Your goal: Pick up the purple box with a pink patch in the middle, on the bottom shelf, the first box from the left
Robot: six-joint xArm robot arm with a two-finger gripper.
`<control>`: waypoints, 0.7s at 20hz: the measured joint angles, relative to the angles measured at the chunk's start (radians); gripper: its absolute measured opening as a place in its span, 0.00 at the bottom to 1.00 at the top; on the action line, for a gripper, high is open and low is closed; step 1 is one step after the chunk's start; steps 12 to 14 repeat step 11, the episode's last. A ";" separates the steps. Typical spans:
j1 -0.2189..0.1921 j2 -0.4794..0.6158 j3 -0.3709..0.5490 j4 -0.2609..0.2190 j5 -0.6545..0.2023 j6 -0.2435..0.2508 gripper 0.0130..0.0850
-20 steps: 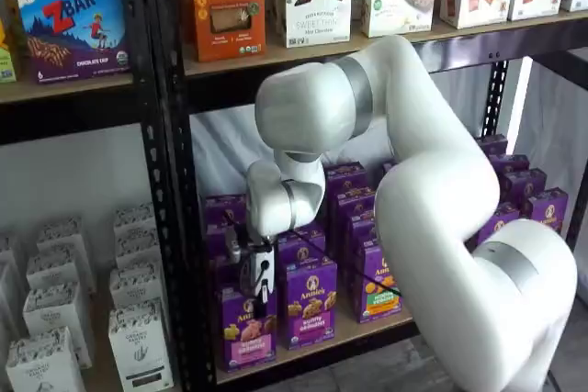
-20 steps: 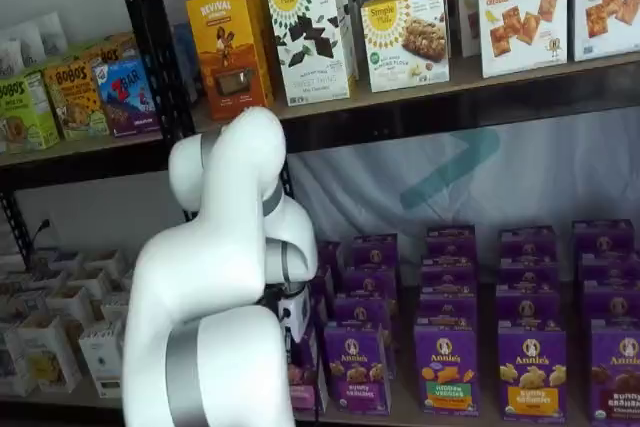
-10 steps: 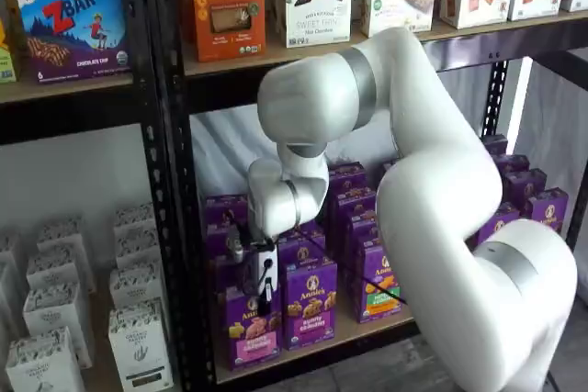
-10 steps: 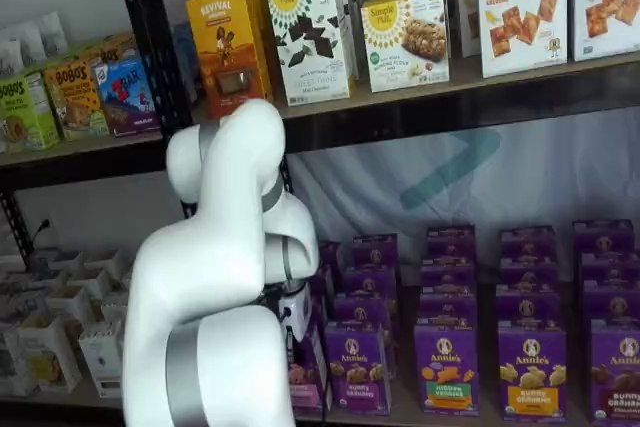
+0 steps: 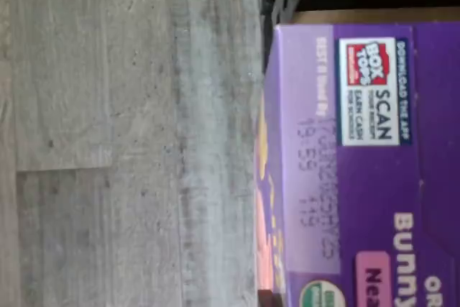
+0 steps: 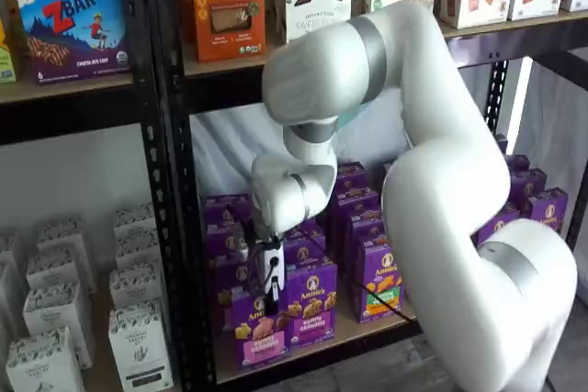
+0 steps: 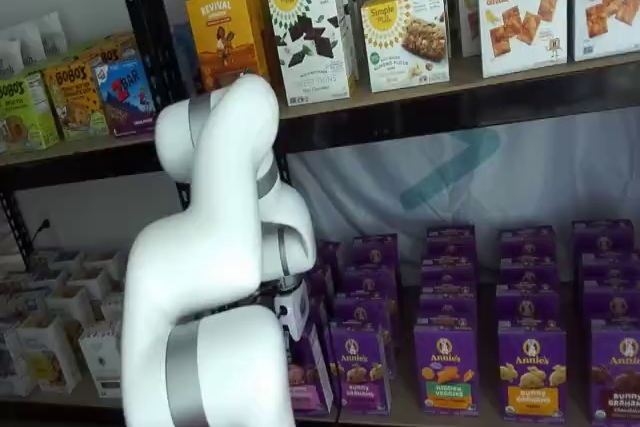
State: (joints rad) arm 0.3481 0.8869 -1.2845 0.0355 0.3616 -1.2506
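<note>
The purple box (image 6: pixel 260 335) with a pink panel stands at the front left of the bottom shelf (image 6: pixel 354 332). In a shelf view my gripper (image 6: pixel 269 298) hangs straight down onto the box's top, with its black fingers closed on the top edge. In a shelf view the box (image 7: pixel 303 375) is half hidden behind my white arm, and only the gripper's white body (image 7: pixel 292 309) shows above it. The wrist view shows the box's purple top (image 5: pixel 359 177) with a Box Tops label, close up, and a strip of its pink front.
More purple Annie's boxes stand beside and behind it, one just to the right (image 6: pixel 312 314) and one with a green and orange panel (image 6: pixel 378 286). A black rack post (image 6: pixel 175 227) is close on the left, with white cartons (image 6: pixel 138 337) beyond. The grey floor (image 5: pixel 108 141) lies below the shelf's front edge.
My gripper has shifted a little to the right and the purple box has moved with it, now overlapping its right neighbour. The arm's upper joints have risen.
</note>
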 joint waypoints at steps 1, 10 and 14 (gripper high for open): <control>0.000 -0.018 0.021 0.004 -0.003 -0.003 0.28; -0.019 -0.209 0.241 0.004 -0.051 -0.023 0.28; -0.022 -0.228 0.260 0.006 -0.051 -0.028 0.28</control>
